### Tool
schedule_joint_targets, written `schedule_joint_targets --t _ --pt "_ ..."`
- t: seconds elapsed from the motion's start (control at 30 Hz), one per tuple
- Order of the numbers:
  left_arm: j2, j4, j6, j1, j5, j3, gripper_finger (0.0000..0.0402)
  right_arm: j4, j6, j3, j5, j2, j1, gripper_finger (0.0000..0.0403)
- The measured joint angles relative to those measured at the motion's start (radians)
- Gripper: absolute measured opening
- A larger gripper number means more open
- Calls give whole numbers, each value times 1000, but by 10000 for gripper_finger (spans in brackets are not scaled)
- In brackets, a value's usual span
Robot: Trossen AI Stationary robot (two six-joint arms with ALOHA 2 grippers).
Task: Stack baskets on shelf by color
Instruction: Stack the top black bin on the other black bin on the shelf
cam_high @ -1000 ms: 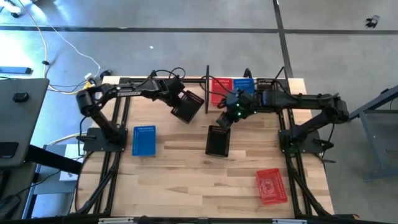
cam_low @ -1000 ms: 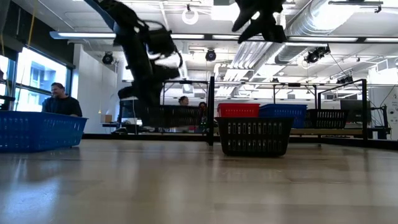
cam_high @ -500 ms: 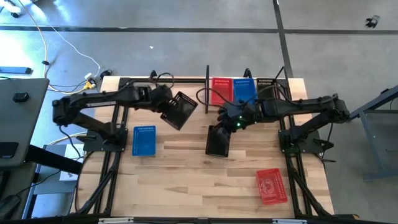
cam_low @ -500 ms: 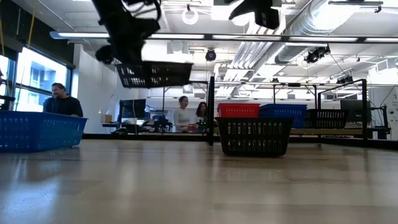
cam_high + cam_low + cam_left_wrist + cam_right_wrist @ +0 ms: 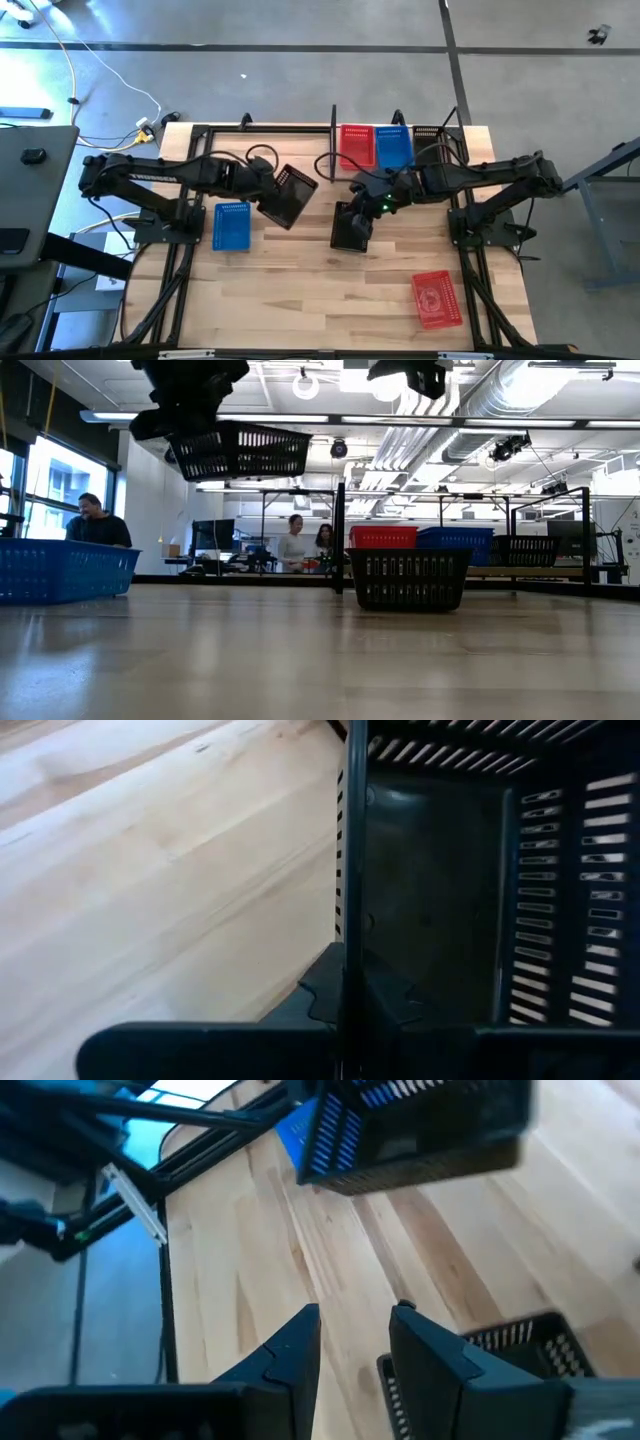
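1. The wooden surface (image 5: 300, 290) is carrying three loose baskets and, along its far edge, the shelf (image 5: 395, 130).
2. The shelf is holding a red basket (image 5: 355, 146), a blue basket (image 5: 393, 146) and a black basket (image 5: 430, 133) side by side.
3. The left gripper (image 5: 262, 186) is holding a black basket (image 5: 290, 195) by its wall, tilted and clear of the surface, its fingers clamping the rim.
4. The right gripper (image 5: 372, 196) is hovering over the far rim of a second black basket (image 5: 352, 227) standing mid-surface; its fingers (image 5: 290, 1350) are standing narrowly apart, gripping nothing.
5. A blue basket (image 5: 231, 225) is sitting near the left arm's base.
6. A red basket (image 5: 436, 298) is lying well apart, toward the near right corner.
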Motion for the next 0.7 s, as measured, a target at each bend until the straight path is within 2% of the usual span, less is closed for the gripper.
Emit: schedule_joint_targets --t 0.33,0.7 --pt "6 -2 -253 -17 -120 1 0 40 -312 0 16 0 0 108" --pt "6 35 -468 -17 -175 0 0 122 -571 0 18 0 -5 108"
